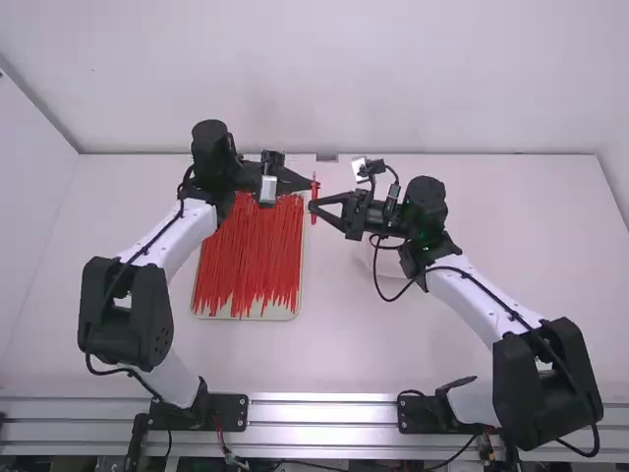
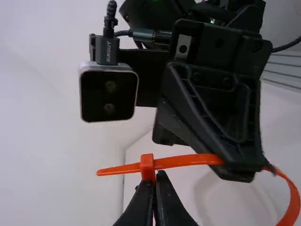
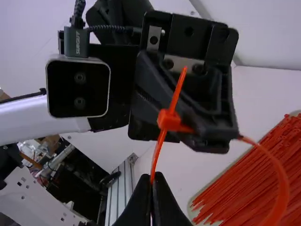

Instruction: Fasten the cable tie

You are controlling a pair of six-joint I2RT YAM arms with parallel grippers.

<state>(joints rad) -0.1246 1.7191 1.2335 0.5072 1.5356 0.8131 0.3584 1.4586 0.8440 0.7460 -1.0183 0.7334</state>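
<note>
An orange-red cable tie [image 2: 188, 161] is held in the air between both grippers, above the far right corner of the pile of ties [image 1: 251, 258]. My left gripper [image 2: 153, 182] is shut on the tie just under its square head [image 2: 147, 164]. My right gripper [image 3: 151, 177] is shut on the tie's thin tail [image 3: 157, 153], which passes through the head [image 3: 168, 120]. The strap bends round in a loop [image 3: 277, 179] on the side towards the pile. In the high view the two grippers meet tip to tip, left [image 1: 301, 184] and right [image 1: 316, 206], with the tie [image 1: 314, 186] upright between them.
A flat board [image 1: 295, 313] left of the middle carries the many loose red ties, which fan out below the left arm. White table lies to the right and in front. A rail runs along the table's near edge [image 1: 314, 405].
</note>
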